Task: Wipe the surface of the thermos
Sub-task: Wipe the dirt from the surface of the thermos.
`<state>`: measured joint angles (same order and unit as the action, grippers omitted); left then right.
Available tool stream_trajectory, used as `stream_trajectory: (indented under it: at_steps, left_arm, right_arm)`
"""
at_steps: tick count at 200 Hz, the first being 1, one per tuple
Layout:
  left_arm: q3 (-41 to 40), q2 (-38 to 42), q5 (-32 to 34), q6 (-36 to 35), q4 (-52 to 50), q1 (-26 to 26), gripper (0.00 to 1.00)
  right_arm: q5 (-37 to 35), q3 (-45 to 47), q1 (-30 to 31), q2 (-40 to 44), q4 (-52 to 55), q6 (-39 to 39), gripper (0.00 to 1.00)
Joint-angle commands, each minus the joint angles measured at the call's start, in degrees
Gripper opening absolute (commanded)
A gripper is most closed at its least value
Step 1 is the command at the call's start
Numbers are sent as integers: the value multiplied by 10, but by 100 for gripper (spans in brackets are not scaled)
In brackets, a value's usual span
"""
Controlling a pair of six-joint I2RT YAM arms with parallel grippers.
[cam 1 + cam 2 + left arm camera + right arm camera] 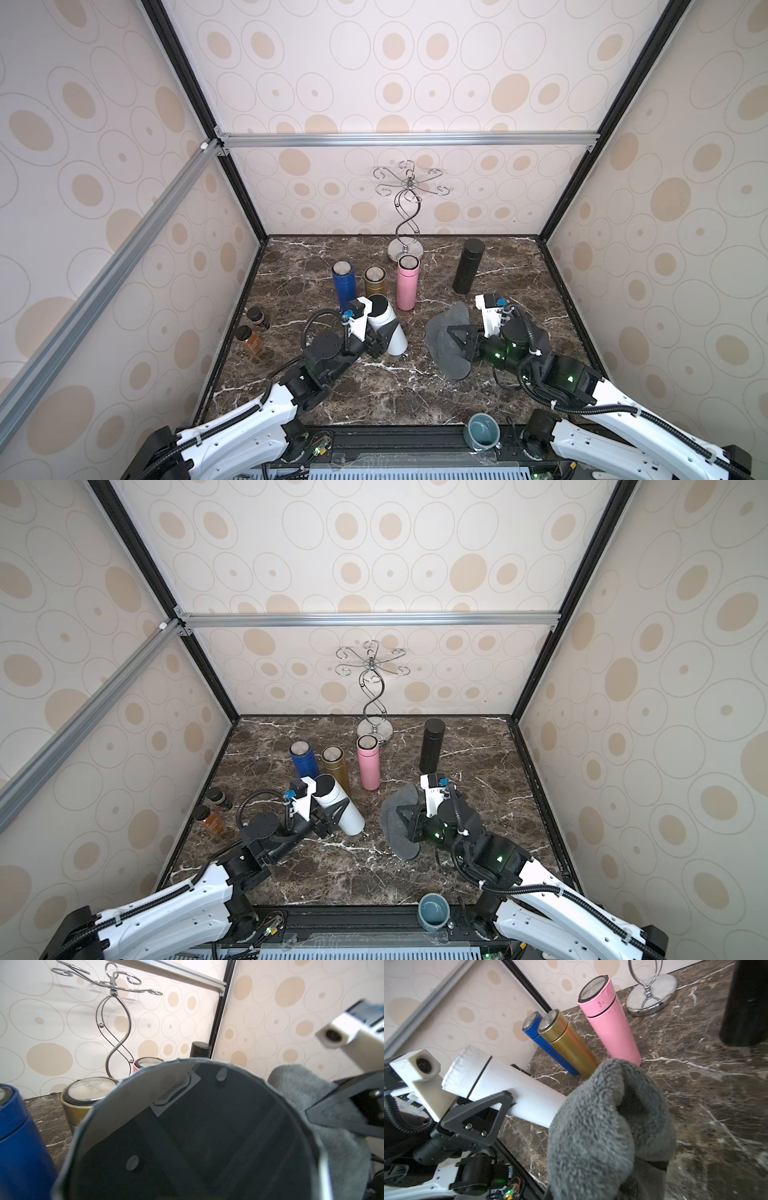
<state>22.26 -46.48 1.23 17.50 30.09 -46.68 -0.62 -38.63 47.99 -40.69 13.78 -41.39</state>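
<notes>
The white thermos leans over at a slant, its dark lid end up and to the left, and my left gripper is shut on its body. In the left wrist view its dark lid fills most of the picture. My right gripper is shut on a grey fluffy cloth, which hangs just right of the thermos with a small gap in both top views. In the right wrist view the cloth covers the lower end of the thermos.
Behind the white one stand a blue thermos, a gold one and a pink one. A black one stands at the back right, near a metal hook stand. Two spice jars sit at the left wall, a teal cup at the front edge.
</notes>
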Motion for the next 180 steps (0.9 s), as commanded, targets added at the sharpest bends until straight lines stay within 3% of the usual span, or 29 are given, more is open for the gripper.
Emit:
stream_trajectory:
  at_steps: [1, 31, 61, 114, 166, 180]
  left_arm:
    - [55, 49, 8, 63, 23, -1, 0]
    - [71, 97, 35, 100, 26, -1, 0]
    - [67, 122, 61, 132, 76, -1, 0]
    - [66, 74, 51, 139, 133, 0, 0]
    - [48, 44, 49, 145, 198, 0, 0]
    - [45, 33, 47, 147, 217, 0, 0]
  right_arm:
    - [65, 27, -10, 18, -97, -38, 0]
    - [83, 64, -39, 29, -153, -86, 0]
    - [134, 124, -74, 6, -316, -169, 0]
    - [172, 177, -100, -147, -676, -312, 0]
    - [196, 172, -102, -312, -933, -446, 0]
    - [214, 158, -100, -344, -945, -470, 0]
